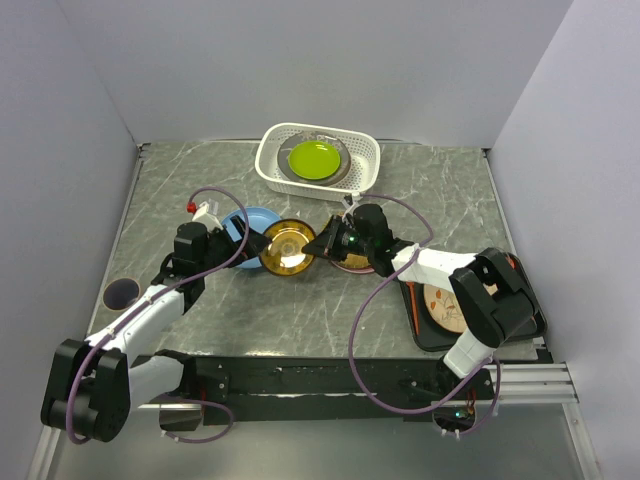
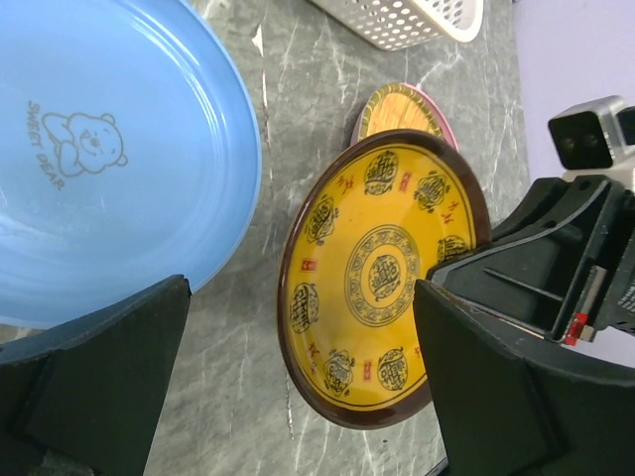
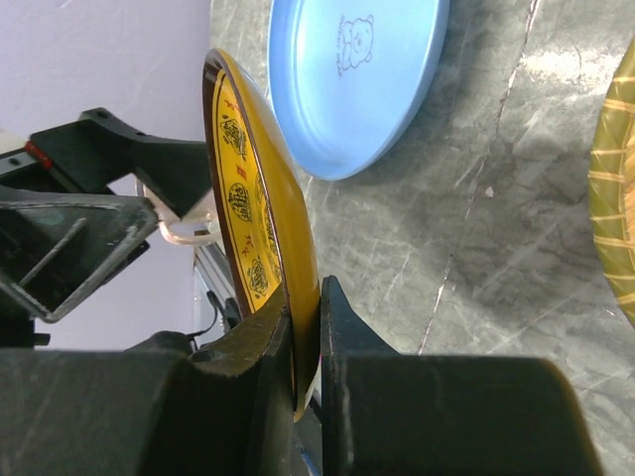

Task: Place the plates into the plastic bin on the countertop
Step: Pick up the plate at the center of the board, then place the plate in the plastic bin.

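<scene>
A yellow plate [image 1: 288, 248] with a brown rim stands tilted on edge above the countertop [image 1: 300, 310]. My right gripper [image 1: 323, 243] is shut on its right rim; in the right wrist view the fingers [image 3: 308, 337] pinch the yellow plate [image 3: 253, 198]. My left gripper [image 1: 252, 243] is open on the plate's left side, its fingers [image 2: 298, 377] apart and off the yellow plate [image 2: 382, 273]. A blue plate [image 1: 250, 226] lies flat behind it. The plastic bin [image 1: 368, 165] at the back holds a lime green plate [image 1: 314, 158] on a grey one.
A woven straw plate on a pink one [image 1: 352, 263] lies under my right arm, the same straw plate [image 3: 615, 198] at the right wrist view's edge. A black tray [image 1: 525, 300] at the right holds a beige plate [image 1: 443, 305]. Walls enclose three sides.
</scene>
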